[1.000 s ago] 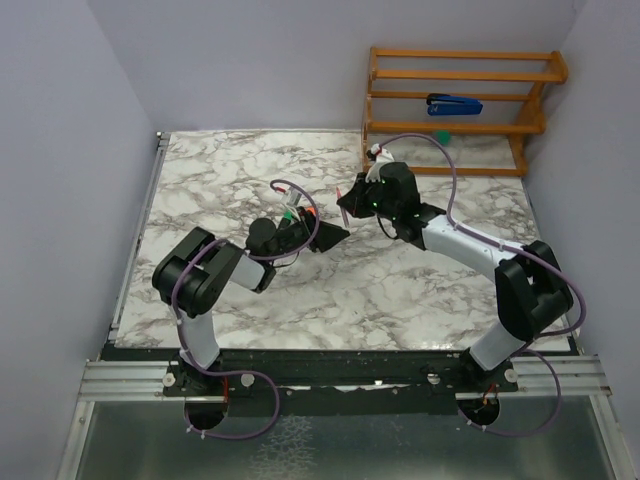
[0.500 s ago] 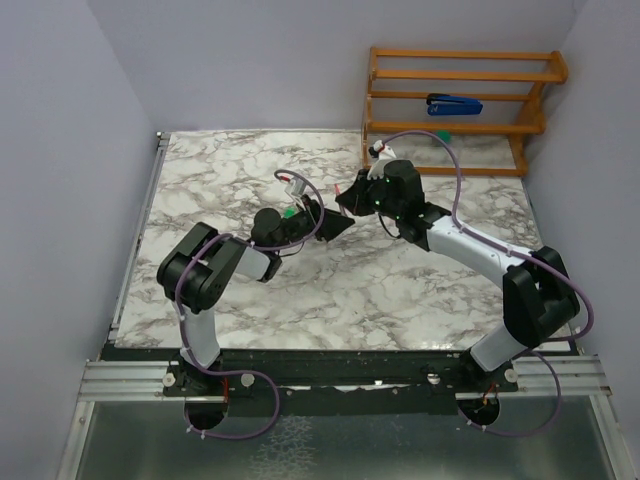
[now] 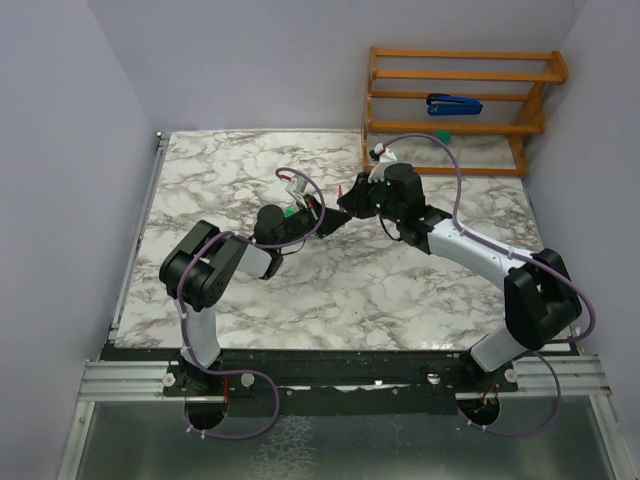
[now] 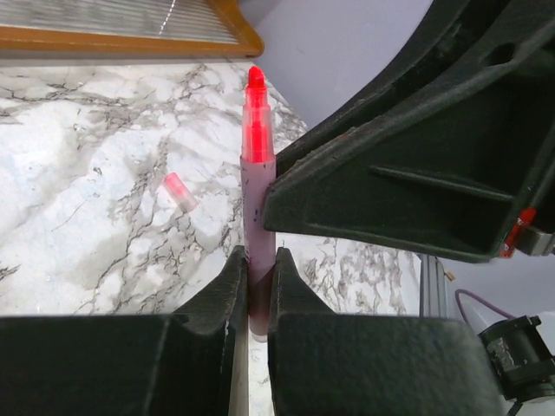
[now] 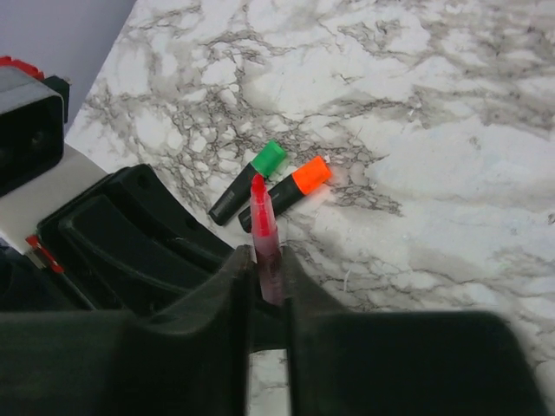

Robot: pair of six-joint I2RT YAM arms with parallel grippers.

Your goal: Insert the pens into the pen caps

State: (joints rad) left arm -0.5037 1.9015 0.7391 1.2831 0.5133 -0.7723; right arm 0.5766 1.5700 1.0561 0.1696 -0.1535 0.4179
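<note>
With one slim pink pen (image 4: 257,173) between them, the left fingers (image 4: 227,290) are closed on it and the right fingers (image 5: 227,286) are opening above the table (image 3: 220,180). In the left wrist view the left fingers pinch the lower end of the barrel. The red tip stands well clear of them, and the black bulk of the right fingers presses against the barrel's right side just past that grip. In the right wrist view the right fingers are opening around the barrel, with only the red tip and a short stretch of pink showing beyond them.

The left wrist view alone shows a small pale pink cap (image 4: 180,191) lying on the marble, beyond and left of the held pen and apart from it. The right wrist view alone shows two black pens on the table past the tip, one the green-ended pen (image 5: 245,185) and the other the orange-ended pen (image 5: 290,190). They lie side by side, roughly parallel and nearly touching. In the top view the held pen's small red tip shows between the two black wrists.

That view places the meeting point in the far half of the table, near its middle from side to side. A wooden rack (image 3: 460,100) holding a blue object (image 3: 455,103) stands at the far right corner. Wide marble lies open to the left and toward the near edge, with grey walls bounding the table on both sides.
</note>
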